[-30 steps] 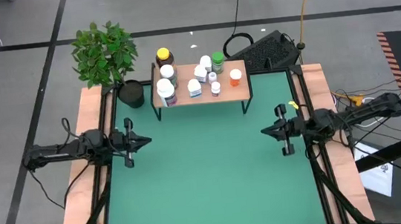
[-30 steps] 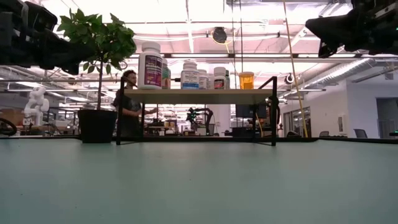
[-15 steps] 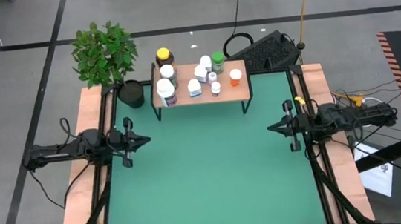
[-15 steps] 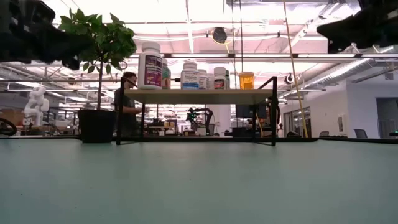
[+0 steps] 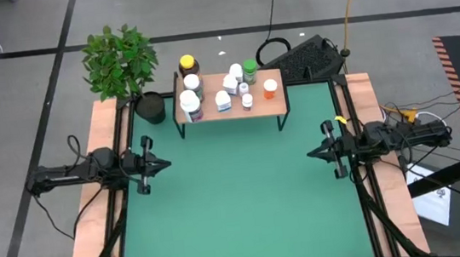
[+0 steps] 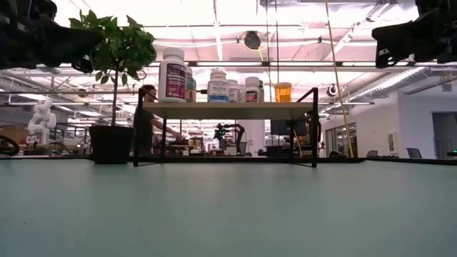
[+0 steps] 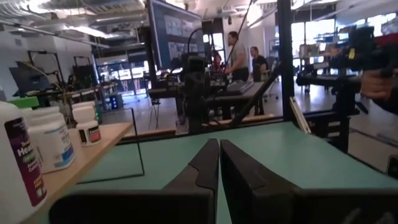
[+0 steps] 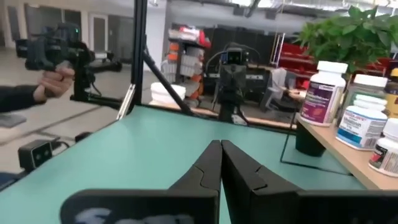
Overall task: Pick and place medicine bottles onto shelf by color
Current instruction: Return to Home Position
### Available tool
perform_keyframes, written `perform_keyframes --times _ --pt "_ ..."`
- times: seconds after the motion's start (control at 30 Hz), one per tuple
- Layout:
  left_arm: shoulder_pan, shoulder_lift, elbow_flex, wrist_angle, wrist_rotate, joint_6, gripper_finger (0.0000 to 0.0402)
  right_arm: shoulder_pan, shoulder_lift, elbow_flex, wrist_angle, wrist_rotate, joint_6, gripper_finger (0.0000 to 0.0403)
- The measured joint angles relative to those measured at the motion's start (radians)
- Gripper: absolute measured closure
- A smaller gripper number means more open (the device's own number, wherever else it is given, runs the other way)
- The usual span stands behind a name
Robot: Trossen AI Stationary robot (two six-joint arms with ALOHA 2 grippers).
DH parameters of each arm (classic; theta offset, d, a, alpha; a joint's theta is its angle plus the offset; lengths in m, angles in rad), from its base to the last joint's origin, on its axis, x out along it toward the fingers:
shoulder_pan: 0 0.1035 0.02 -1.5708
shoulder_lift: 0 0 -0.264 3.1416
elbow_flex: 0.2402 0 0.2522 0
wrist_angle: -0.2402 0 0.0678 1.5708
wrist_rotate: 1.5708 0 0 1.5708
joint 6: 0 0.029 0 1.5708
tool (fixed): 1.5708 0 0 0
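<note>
Medicine bottles (image 5: 223, 100) stand grouped on the shelf (image 5: 258, 108) at the far edge of the table (image 5: 238, 205), the orange bottle (image 5: 270, 87) at the shelf's right end. Left gripper (image 5: 166, 162) at the left edge, right gripper (image 5: 311, 153) at the right edge; each has its fingers pressed together.

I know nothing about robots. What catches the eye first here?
Pill bottles crowd a small wooden shelf at the back of the green table, an orange bottle at its right end. A leafy potted plant stands left of it. The left end effector and right end effector wait shut at the sides.
</note>
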Motion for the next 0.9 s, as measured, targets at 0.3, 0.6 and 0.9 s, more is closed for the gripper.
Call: perform_keyframes --times 0.3,0.6,0.9 --pt "0.001 0.0 0.0 0.005 -0.033 0.019 0.0387 0.0 0.0 -0.077 0.108 -0.005 0.003 0.0403" --pt "0.001 0.0 0.0 0.007 -0.045 0.021 0.0387 0.0 0.01 -0.11 0.027 0.001 0.022 0.0403" --pt "0.001 0.0 0.0 0.007 -0.045 0.022 0.0387 0.0 0.01 -0.111 0.021 0.003 0.151 0.0403"
